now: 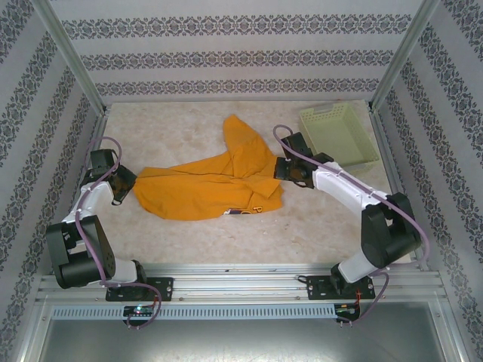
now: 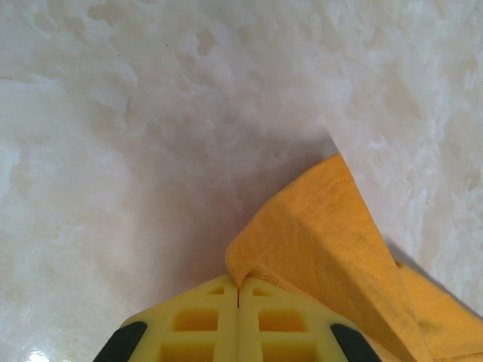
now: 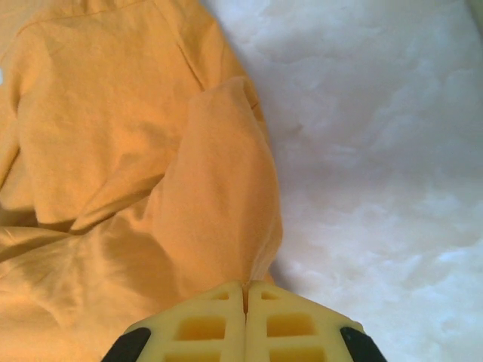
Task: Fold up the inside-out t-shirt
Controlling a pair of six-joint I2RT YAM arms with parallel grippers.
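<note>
From above, the orange-yellow t-shirt (image 1: 211, 188) lies crumpled across the middle of the worktop (image 1: 173, 121). One flap reaches toward the far edge, and a small dark print shows at its near hem. The left gripper (image 1: 128, 185) meets its left end and the right gripper (image 1: 283, 170) its right side. The worktop is pale and marbled. A light green basket (image 1: 338, 134) sits in the far right corner, and patterned walls (image 1: 226, 56) enclose the space.

At the left wrist, the left gripper's (image 2: 238, 290) jaws are pressed together, pinching a stitched fold of the t-shirt (image 2: 324, 234).

At the right wrist, the right gripper's (image 3: 245, 290) jaws likewise pinch a rumpled fold of the t-shirt (image 3: 113, 151).
</note>
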